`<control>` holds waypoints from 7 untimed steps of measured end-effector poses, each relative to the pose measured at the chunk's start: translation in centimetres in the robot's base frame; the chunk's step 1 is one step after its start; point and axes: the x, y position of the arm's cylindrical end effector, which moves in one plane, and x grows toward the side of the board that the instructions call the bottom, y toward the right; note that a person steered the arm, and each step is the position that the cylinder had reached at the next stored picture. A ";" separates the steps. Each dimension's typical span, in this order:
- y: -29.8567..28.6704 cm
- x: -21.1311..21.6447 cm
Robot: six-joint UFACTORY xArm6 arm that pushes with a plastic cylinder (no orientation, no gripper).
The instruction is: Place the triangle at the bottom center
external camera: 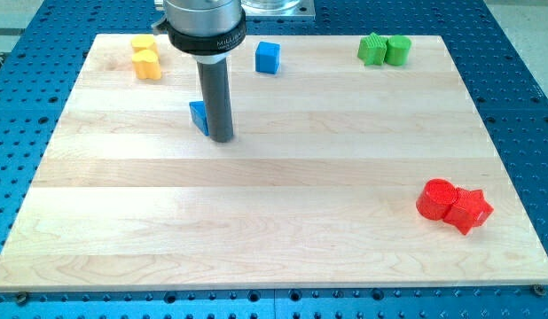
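Bright, even overhead light; soft short shadows under blocks; sharp focus throughout; no glare, no blur.

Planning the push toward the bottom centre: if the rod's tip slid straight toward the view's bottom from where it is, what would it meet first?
Probably nothing: below my tip only bare board shows. The blue triangle sits beside it, on the view's left.

Pale wooden board (283,221), smooth, matt, grain in long strips, on a blue perforated metal table (513,53); my tip (222,139) ends a dark, dull rod; just beside it the blue triangle (199,116) looks matt plastic
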 end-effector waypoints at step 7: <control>-0.8 5.6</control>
